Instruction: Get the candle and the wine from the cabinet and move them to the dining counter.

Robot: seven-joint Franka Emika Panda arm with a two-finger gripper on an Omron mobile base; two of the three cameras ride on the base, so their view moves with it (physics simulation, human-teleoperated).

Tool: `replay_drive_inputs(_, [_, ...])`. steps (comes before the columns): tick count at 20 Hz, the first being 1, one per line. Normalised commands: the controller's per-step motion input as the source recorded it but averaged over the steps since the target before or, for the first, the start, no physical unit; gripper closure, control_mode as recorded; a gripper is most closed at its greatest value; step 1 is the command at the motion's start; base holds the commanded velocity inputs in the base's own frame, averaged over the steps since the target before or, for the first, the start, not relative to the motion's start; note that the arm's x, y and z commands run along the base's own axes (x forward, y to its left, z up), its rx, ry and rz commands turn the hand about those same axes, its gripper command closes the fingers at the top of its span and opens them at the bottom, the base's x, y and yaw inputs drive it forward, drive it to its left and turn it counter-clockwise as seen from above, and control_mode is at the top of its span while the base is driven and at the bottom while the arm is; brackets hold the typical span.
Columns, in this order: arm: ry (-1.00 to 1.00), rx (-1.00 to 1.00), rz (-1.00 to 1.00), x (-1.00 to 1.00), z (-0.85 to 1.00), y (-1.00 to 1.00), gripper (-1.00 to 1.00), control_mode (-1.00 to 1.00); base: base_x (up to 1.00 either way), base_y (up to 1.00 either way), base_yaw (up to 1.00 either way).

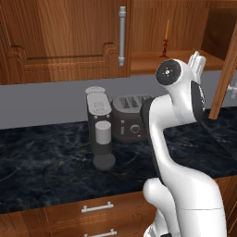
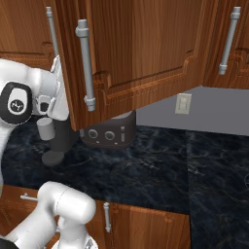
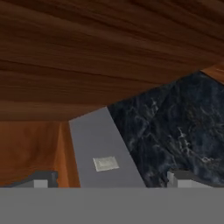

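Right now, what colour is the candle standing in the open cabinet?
Orange, in a small dark red holder. The candle shows best in the left base view.

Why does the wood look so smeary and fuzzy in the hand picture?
Hand view: the cabinet is very close, its grain stretched into soft streaks. Left base view: sharper, the candle stands crisp. Right base view: the marble countertop shows clear veins, no glare.

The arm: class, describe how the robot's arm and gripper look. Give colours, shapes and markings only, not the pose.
The arm is glossy white, built of rounded, tube-like segments with dark bands at the joints. A round black cap with small white marks covers one joint in the left base view; a similar cap shows in the right base view. The gripper has two small grey, blocky finger tips.
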Motion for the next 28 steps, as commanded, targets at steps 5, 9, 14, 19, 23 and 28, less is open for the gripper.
replay_drive_inputs(5, [0.04, -0.13, -0.30, 0.15, 0.00, -0.10, -1.00, -1.00, 0.00, 0.00, 0.00])
replay_drive_inputs(9, [0.01, -0.06, -0.30, -0.05, 0.00, -0.24, -1.00, -1.00, 0.00, 0.00, 0.00])
replay_drive_inputs(14, [0.00, -0.01, -0.21, -0.16, 0.00, -0.36, -1.00, -1.00, 0.00, 0.00, 0.00])
replay_drive_inputs(19, [0.00, 0.00, -0.17, -0.19, 0.00, -0.52, -1.00, -1.00, 0.00, 0.00, 0.00])
replay_drive_inputs(23, [0.00, 0.02, -0.10, -0.10, 0.00, -0.56, -1.00, -1.00, 0.00, 0.00, 0.00])
replay_drive_inputs(28, [0.00, 0.04, -0.08, -0.10, 0.00, -0.64, -1.00, -1.00, 0.00, 0.00, 0.00])
